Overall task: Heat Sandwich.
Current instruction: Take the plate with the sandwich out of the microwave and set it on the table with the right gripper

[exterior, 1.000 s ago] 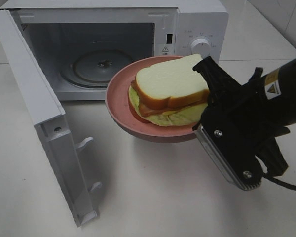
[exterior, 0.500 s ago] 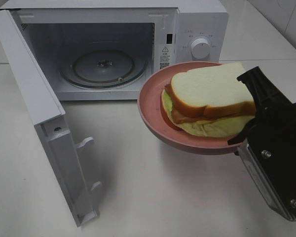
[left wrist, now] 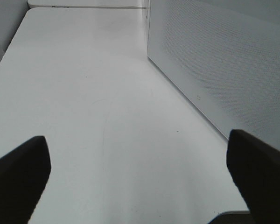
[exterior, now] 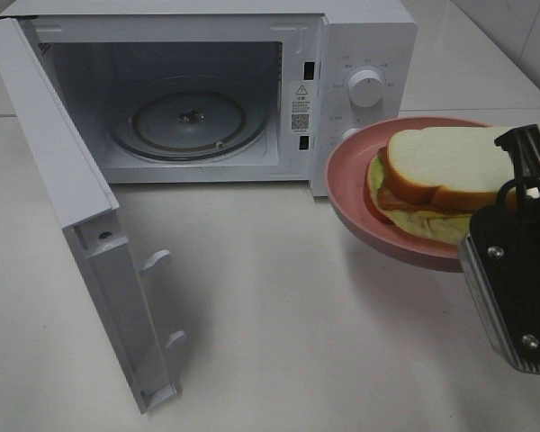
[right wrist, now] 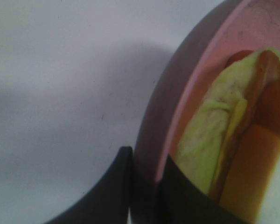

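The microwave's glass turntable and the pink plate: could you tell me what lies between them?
Only the oven's doorway edge and bare white tabletop, per the exterior view.

Bright, even overhead light, no real glare on the white worktop (exterior: 279,315). Soft shadow under the round pink plate (exterior: 360,211). Right wrist view's blurry up close, colours murky.

Ext high cam sat above, front of the table (exterior: 279,342), looked down toward 12 o'clock at the open microwave (exterior: 342,54). L wrist cam rode low, close alongside microwave's perforated wall. R wrist cam was v. close on the plate (right wrist: 186,93) rim; shared plate w/ ext view.
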